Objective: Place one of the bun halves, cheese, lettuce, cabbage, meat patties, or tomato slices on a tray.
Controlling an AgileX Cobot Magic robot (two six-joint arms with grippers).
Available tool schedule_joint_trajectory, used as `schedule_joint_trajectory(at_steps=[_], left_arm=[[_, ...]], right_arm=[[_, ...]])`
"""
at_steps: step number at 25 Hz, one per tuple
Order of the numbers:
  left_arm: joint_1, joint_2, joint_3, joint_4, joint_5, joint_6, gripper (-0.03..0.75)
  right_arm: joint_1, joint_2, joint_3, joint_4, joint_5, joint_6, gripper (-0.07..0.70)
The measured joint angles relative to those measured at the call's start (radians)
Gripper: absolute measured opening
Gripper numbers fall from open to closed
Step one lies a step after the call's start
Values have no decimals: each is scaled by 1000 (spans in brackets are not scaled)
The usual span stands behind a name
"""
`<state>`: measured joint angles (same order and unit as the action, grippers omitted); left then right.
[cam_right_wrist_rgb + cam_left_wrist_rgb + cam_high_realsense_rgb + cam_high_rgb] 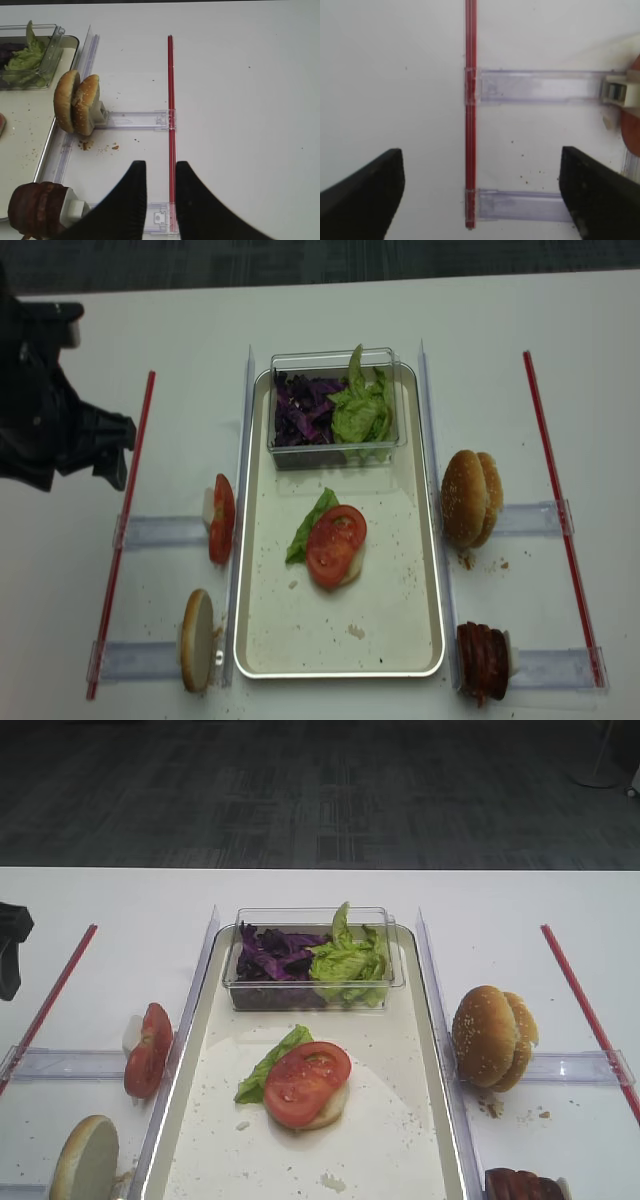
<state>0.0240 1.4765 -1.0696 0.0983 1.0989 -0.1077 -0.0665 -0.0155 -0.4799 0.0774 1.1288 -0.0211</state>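
The metal tray [400, 1140] holds a bun half [337, 1106] topped by a tomato slice [305, 1080], with a lettuce leaf [268, 1068] beside it. In a clear tub [313, 995] at its far end are cabbage [275, 955] and lettuce [350, 960]. More tomato slices [148, 1050] and a bun half [85, 1160] stand left of the tray; bun halves [493, 1035] and meat patties [525, 1185] stand on its right. Cheese is out of view. My left gripper [480, 152] hangs open and empty over the left table. My right gripper [160, 167] shows a narrow empty gap.
Red strips [55, 985] [585, 1005] run along both outer sides of the table. Clear plastic rails [70, 1063] [575, 1067] carry the upright food. Crumbs lie under the right buns [92, 146]. The dark left arm [50, 410] stands left of its red strip.
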Motion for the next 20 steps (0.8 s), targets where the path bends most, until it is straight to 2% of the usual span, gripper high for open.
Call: schedule_joint_trajectory(at_steps=[10, 20], left_arm=[[2, -310, 271, -3, -11, -17, 578], [2, -646, 421, -10, 31, -20, 578]], right_arm=[[0, 0, 0, 0, 0, 0, 193], [0, 0, 0, 0, 0, 0, 193]])
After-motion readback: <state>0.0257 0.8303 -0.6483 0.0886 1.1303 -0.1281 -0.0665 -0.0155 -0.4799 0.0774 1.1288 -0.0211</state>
